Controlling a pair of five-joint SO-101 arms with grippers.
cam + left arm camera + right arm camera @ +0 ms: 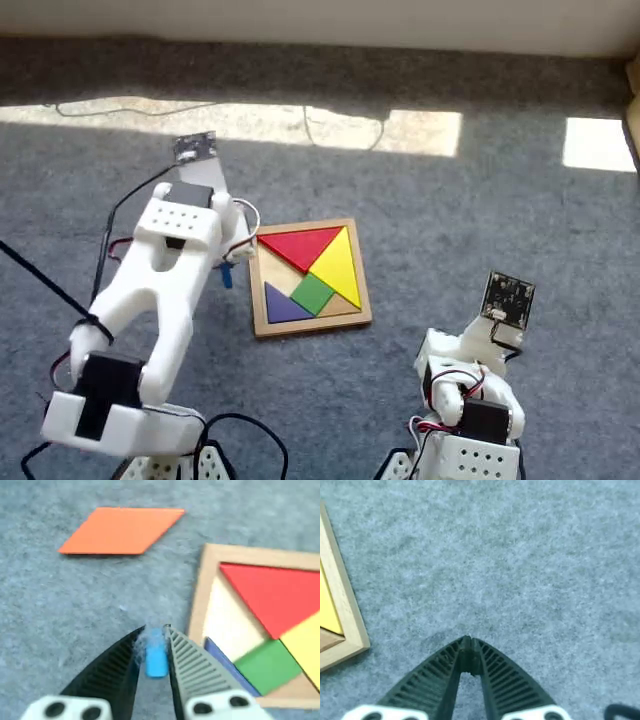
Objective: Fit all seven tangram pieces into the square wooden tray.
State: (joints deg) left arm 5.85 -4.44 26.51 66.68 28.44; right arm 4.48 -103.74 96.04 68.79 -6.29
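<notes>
The square wooden tray (305, 224) lies on the grey carpet and holds a red triangle (300, 245), a yellow triangle (340, 265), a green square (313, 293) and a purple triangle (283, 303). My left gripper (155, 629) hangs just off the tray's left rim (197, 600), shut on a small blue piece (156, 659) held edge-on. An orange parallelogram (122, 530) lies flat on the carpet beyond it. Part of the tray floor (227, 622) is bare beside the red triangle (275, 592). My right gripper (468, 641) is shut with nothing in it, low over carpet.
The right arm (470, 400) sits folded at the front right, away from the tray; a tray corner (342, 625) shows beside its gripper. Cables (110, 108) trail along the sunlit back strip. Open carpet lies right of the tray.
</notes>
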